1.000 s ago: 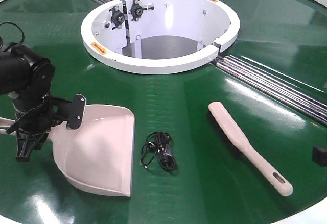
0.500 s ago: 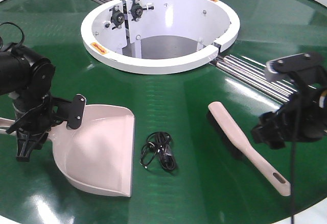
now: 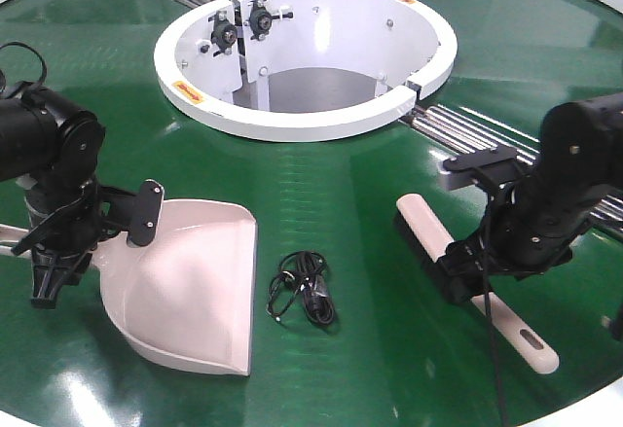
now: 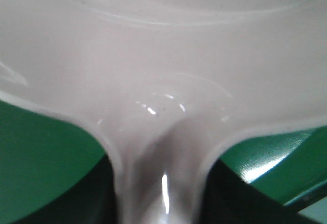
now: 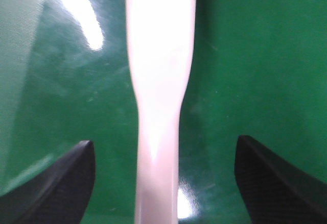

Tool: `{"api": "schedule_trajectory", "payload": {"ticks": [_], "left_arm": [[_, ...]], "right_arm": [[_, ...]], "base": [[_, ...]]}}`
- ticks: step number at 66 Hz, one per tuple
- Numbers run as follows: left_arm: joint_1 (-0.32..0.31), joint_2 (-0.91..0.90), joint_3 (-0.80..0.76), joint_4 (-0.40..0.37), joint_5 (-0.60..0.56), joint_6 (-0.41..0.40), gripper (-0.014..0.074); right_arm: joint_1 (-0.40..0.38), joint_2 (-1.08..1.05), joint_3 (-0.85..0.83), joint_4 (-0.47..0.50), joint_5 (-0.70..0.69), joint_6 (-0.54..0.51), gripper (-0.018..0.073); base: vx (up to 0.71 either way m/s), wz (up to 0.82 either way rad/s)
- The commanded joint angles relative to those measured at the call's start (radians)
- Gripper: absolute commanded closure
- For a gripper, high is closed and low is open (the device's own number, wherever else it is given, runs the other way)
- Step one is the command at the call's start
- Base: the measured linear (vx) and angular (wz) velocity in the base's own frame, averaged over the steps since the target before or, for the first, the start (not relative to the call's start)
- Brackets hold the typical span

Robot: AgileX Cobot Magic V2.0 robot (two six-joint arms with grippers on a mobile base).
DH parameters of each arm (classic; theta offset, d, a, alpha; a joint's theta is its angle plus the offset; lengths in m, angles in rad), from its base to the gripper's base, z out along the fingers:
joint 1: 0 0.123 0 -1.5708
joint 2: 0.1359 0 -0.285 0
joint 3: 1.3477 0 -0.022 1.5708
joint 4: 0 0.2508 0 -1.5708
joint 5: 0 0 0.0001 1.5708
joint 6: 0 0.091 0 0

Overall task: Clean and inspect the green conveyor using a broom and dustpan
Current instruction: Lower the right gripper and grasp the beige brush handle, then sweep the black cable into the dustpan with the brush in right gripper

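Front view, surface: one glossy green conveyor point(image 3: 331, 194) is seen, with one white hub ring point(image 3: 292, 124).
Front view, tools: one beige-pink dustpan point(image 3: 195, 296) is laid on it at left, one broom point(image 3: 421, 221) at right, one black cable point(image 3: 304, 291) between.
Left wrist: left claw point(image 4: 163, 203) is clamped on the dustpan handle.
Right wrist: right claw point(image 5: 163, 183) is spread wide, with the broom handle between, untouched.

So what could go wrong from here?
The right gripper hangs open astride the slim handle of the broom; closing off-centre could push it sideways on the glossy green conveyor. The tangled black cable between broom and dustpan might snag in the bristles rather than sweep in.
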Motion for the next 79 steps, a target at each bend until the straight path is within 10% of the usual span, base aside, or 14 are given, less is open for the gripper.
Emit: {"api": "schedule_trajectory", "payload": {"ticks": [1,34,59,79], "left_arm": [[-0.011,-0.04,-0.028,0.001,-0.003,-0.005,0.0602],[-0.011,-0.04,-0.028,0.001,-0.002,-0.005,0.0602],[-0.011,-0.04,-0.028,0.001,-0.004,-0.005,0.0602],[-0.011,-0.04,-0.028,0.001,-0.003,-0.005,0.0602]], "right_arm": [[0.002,0.015,-0.045,-0.019,0.008,0.002,0.002],[0.002,0.137,-0.064,-0.023,0.019,0.002,0.0167],[0.002,0.141,-0.175,-0.01,0.114,0.059,0.0571],[0.052,0.098,-0.221,0.048,0.241,0.159,0.0564]], "base": [[0.0,0.0],[0.0,0.0],[0.0,0.0],[0.0,0.0]]}}
